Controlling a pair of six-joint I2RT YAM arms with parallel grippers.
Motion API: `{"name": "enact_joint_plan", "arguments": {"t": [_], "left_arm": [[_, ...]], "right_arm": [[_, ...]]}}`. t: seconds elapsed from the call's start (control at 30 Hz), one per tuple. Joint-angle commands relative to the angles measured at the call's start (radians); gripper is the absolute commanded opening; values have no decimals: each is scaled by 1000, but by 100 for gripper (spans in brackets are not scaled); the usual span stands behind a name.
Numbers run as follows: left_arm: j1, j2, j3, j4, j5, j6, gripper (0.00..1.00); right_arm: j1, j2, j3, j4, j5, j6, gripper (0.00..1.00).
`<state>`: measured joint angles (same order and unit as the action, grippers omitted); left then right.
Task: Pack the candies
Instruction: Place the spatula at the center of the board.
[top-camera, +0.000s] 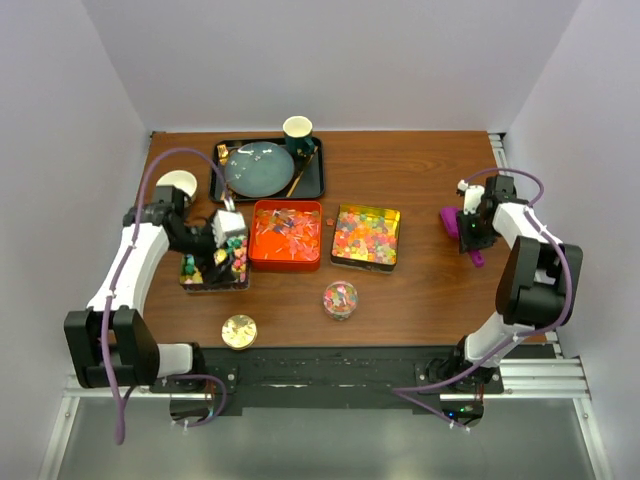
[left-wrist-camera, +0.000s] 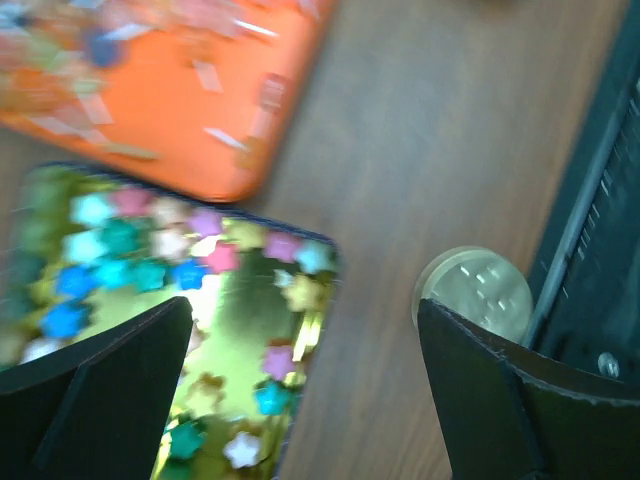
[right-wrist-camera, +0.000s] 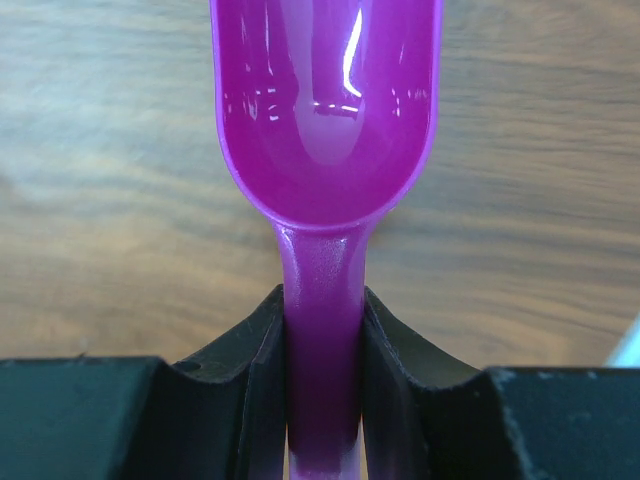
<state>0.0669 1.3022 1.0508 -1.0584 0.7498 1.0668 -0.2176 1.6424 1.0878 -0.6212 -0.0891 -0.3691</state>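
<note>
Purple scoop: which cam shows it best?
Right wrist. The purple scoop fills the frame, its bowl empty and its handle clamped in the right gripper. Top external shows only small purple bits on either side of that gripper. Left wrist doesn't show it.

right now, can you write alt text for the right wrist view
A purple plastic scoop fills the frame, its handle clamped between the right gripper's two black fingers. Its glossy bowl is empty and opens toward the camera, over a brown wooden table.
</note>
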Motion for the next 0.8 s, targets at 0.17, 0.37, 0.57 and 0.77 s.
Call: {"name": "enact_joint_plan", "arguments": {"t": [0.17, 0.37, 0.57, 0.77], "left_arm": [[-234, -129, -271, -140, -156, 378, 100], [-328, -133, -377, -109, -257, 466, 100], [-348, -155, -429, -55, -320, 562, 100], [-384, -153, -472, 64, -388, 542, 100]], "right_arm": [[-9, 42, 60, 77, 3, 131, 49], [-11, -16, 57, 40, -66, 163, 78], [-9, -87, 32, 31, -67, 173, 80], [-9, -164, -20, 32, -67, 165, 80]]}}
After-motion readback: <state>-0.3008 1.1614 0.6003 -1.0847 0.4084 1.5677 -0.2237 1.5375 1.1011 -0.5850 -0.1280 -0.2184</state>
